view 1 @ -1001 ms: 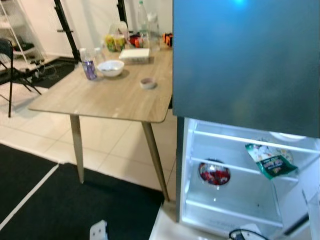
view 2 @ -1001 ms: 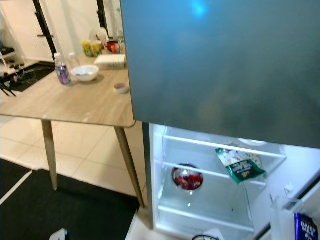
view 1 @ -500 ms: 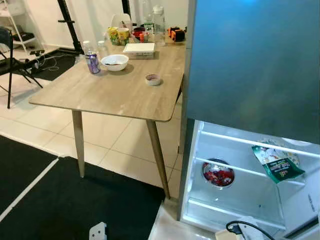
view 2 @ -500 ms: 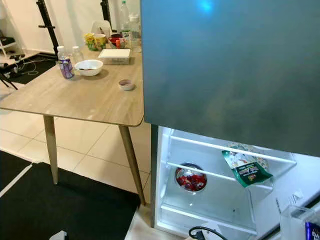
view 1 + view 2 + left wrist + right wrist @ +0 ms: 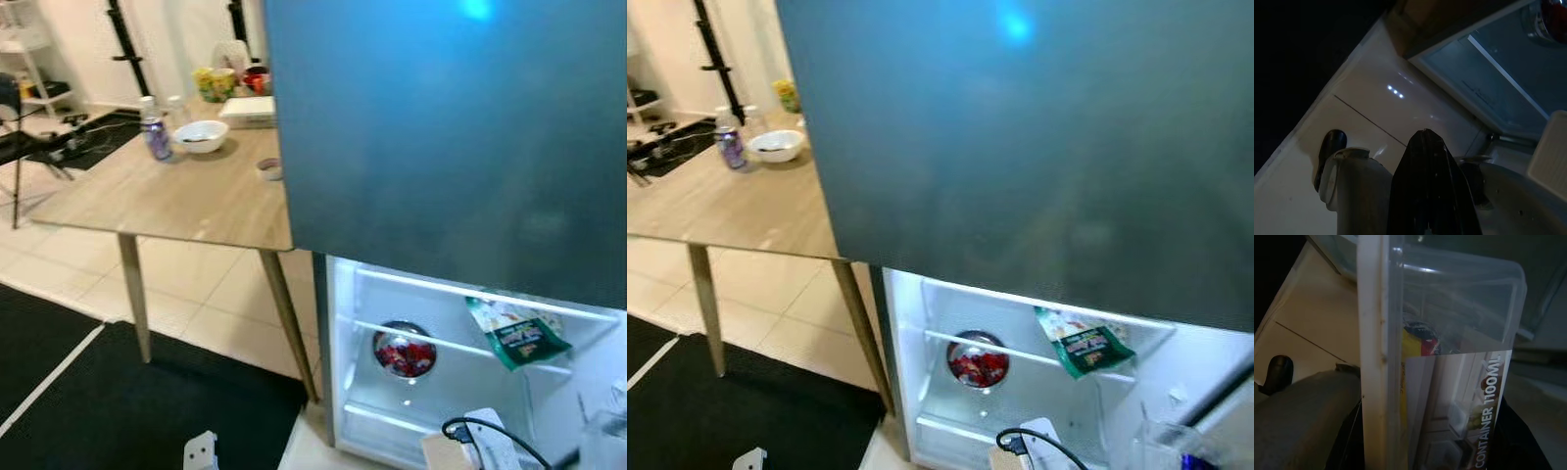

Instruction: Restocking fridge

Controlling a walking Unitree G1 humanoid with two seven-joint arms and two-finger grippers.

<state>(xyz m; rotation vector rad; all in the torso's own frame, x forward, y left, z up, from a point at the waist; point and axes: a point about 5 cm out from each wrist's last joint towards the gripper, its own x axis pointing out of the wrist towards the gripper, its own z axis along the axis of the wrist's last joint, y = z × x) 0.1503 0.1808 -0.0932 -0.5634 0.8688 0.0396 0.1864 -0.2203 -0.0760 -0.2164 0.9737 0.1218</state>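
At 6 o'clock, nearest the head camera, the white right gripper with a black cable (image 5: 480, 436) is in front of the foot of the open fridge compartment (image 5: 470, 372). In the right wrist view, the clear plastic container with a printed "CONTAINER 1100ML" label (image 5: 1449, 362) stands right up against the lens, something yellow and red inside it; whether the right gripper's fingers clasp it cannot be told. The left wrist view looks past both black fingers of the left gripper (image 5: 1425, 191) down at pale floor tile (image 5: 1376, 117) and the fridge's lower lit edge; those jaws are closed.

At 4 o'clock the white lit interior holds a round metal bowl of red food (image 5: 404, 351) on a glass shelf, and at 3 o'clock a green-and-white snack bag (image 5: 516, 331) leans over the shelf edge. There is open shelf room between bowl and bag and below them. Above, from 12 to 2 o'clock, the dark blue-grey fridge door (image 5: 460, 127) fills the foreground.

At 8 o'clock a black mat (image 5: 118, 401) meets pale tile. At 10 o'clock the light wooden table (image 5: 167, 191) stands just beside the fridge's left edge, carrying a white bowl (image 5: 200, 136), a purple can (image 5: 155, 137) and a small round dish (image 5: 268, 168).
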